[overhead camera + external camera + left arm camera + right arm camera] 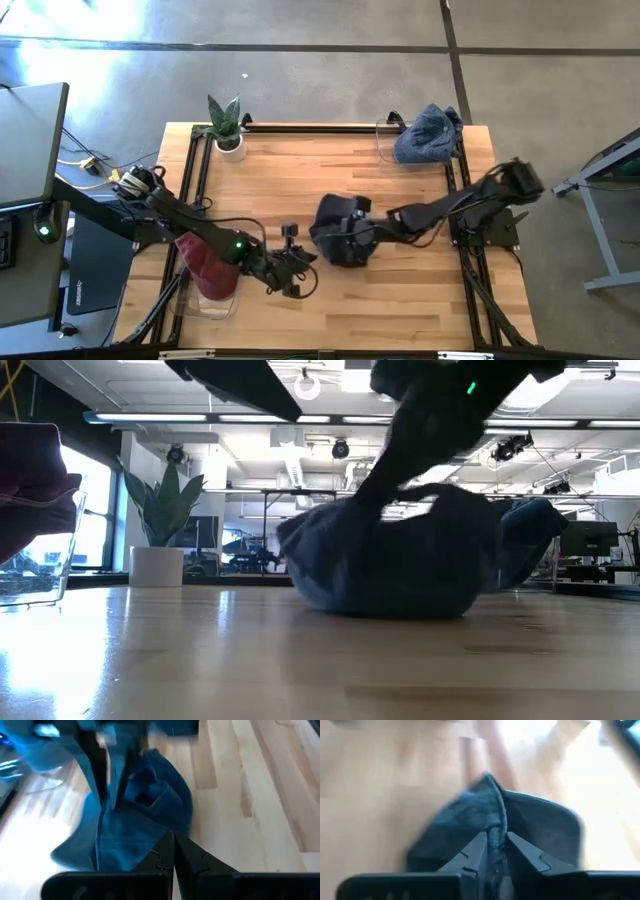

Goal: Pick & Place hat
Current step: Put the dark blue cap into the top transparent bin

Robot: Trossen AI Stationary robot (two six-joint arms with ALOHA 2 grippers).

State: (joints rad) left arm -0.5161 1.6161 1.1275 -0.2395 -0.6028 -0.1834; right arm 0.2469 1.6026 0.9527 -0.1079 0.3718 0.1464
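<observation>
**Pinching the dark hat mid-table**

Gripping a raised fold of the dark hat (340, 240), the right gripper (494, 851) has its jaws closed on the fabric, and the rest of the hat hangs from them. The left gripper (173, 851) sits just beside the hat, its jaws pressed together and empty, their tips aimed at the cloth.
</observation>
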